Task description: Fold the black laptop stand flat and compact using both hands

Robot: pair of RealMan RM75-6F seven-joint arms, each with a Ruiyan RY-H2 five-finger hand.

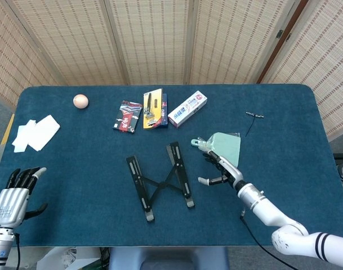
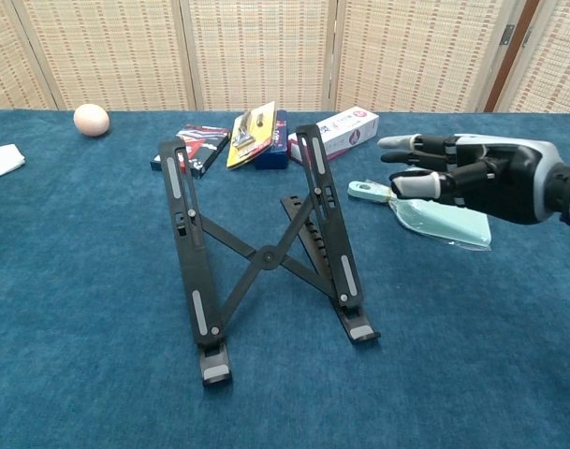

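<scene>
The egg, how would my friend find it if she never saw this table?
Start at the blue table and go to its far left corner, near the woven screens. The egg sits alone there, left of the row of small packages. It is the only round, pale peach thing; everything nearby is flat or boxy.

matt black laptop stand (image 2: 261, 257) on napped blue cloth table (image 2: 88, 318)

Your target: black laptop stand (image 2: 266, 257) | unfolded, two slotted rails joined by crossed braces | propped upright, tilted back | mid-table, rubber-tipped feet toward you
</scene>
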